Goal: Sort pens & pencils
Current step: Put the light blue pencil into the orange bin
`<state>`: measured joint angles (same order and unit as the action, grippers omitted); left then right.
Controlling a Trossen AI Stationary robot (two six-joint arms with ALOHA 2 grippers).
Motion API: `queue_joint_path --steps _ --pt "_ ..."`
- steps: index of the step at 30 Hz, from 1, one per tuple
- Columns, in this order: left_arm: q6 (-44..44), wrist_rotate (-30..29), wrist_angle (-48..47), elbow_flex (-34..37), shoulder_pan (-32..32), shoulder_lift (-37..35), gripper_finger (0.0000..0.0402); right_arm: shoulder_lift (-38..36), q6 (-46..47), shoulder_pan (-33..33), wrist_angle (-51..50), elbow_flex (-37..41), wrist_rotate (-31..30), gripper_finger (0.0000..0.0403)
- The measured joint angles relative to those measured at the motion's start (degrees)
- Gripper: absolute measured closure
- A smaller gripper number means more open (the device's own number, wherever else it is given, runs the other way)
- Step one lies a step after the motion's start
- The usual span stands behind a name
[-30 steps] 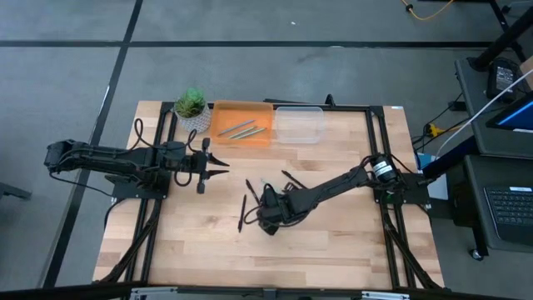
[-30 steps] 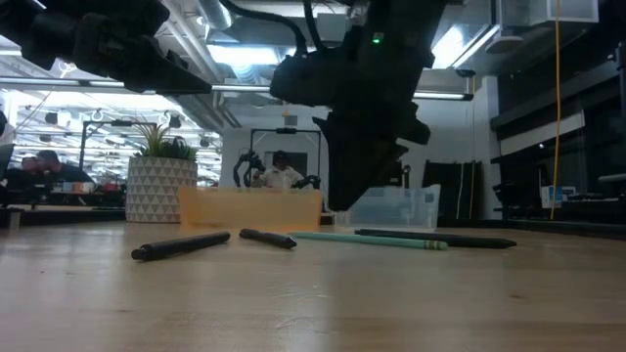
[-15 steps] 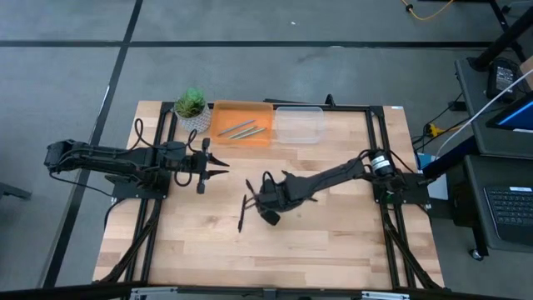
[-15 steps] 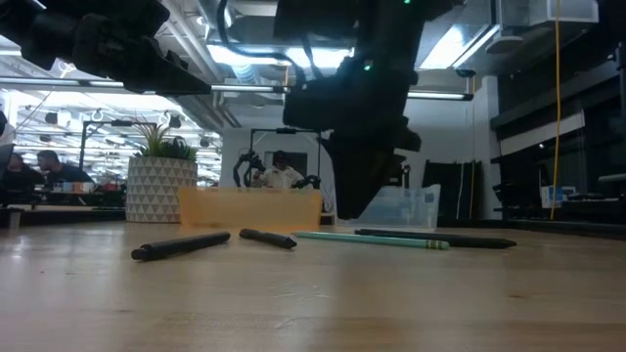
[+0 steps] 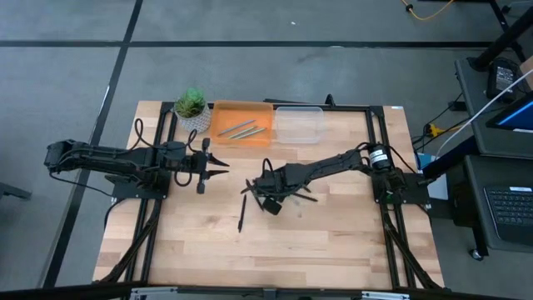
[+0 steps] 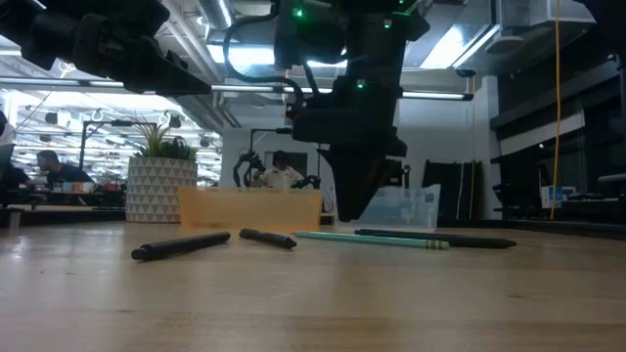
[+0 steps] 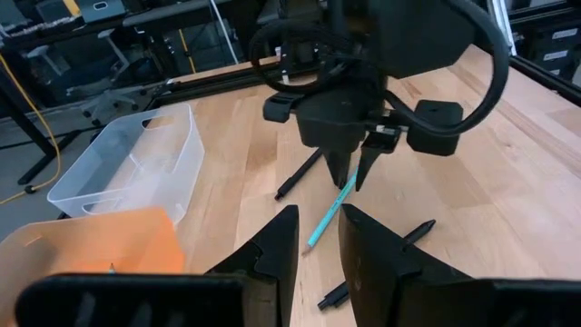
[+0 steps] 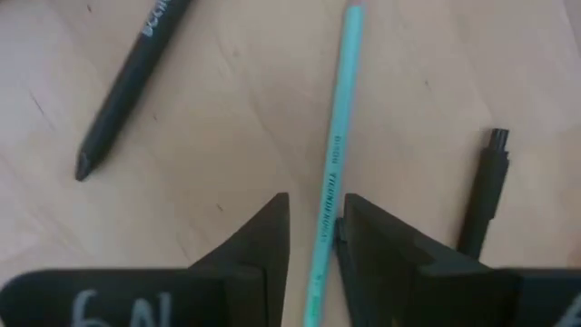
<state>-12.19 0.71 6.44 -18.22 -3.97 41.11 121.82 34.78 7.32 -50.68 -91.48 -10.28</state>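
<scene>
A light teal pencil [image 8: 332,173] lies flat on the wooden table [image 5: 333,242], with black pens [image 8: 123,86] [image 8: 481,204] lying on either side of it. My right gripper [image 8: 313,241] points down over the pencil, open. Its fingers [image 7: 340,168] stand on either side of the pencil's line without touching it. Another black pen [image 5: 241,215] lies nearer the table's front. My left gripper [image 7: 318,241] hovers open at the table's left, holding nothing. Grey pencils [image 5: 240,130] lie in the orange tray [image 5: 223,117] at the far edge.
A clear plastic bin [image 5: 298,125] stands to the right of the orange tray. A potted plant [image 5: 191,107] stands at the far left corner. Black frame rails [image 5: 379,150] run along both sides of the table. The nearest third of the tabletop is bare wood.
My right gripper has moved toward the table's far edge, from near the front black pen to over the teal pencil, turning a little at the wrist. The pens and the pencil lie where they were.
</scene>
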Motion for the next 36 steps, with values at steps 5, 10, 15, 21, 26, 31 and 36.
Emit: queue_joint_path --steps 5,10,15,21,26,31,36 --pt "0.0 0.02 0.0 0.0 0.0 -0.01 0.0326 -0.09 -1.36 -0.88 -1.0 0.0 0.02 0.0293" --pt "0.0 0.0 -0.03 0.0 0.0 0.0 0.0326 -0.11 -2.37 -0.99 -0.16 0.0 -0.03 0.0293" --pt "0.0 0.02 -0.74 0.0 -0.02 -0.01 0.0326 -0.11 -2.53 -0.95 0.57 0.0 -0.02 0.0292" --pt "0.04 0.0 -0.81 0.0 -0.02 -0.01 0.0326 -0.11 -2.53 -0.95 0.84 0.0 -0.1 0.0292" --pt "0.09 0.0 -0.85 0.0 -0.02 -0.01 0.0326 -0.13 -3.77 -0.95 5.4 2.46 -0.09 0.0292" --pt "0.11 0.0 -0.87 0.0 -0.02 -0.01 0.0326 -0.13 -2.45 -1.03 6.96 5.92 0.95 0.0292" --pt "0.13 0.0 -0.87 0.0 -0.02 0.01 0.0326 -0.57 -2.03 -1.12 8.67 7.98 3.33 0.0292"
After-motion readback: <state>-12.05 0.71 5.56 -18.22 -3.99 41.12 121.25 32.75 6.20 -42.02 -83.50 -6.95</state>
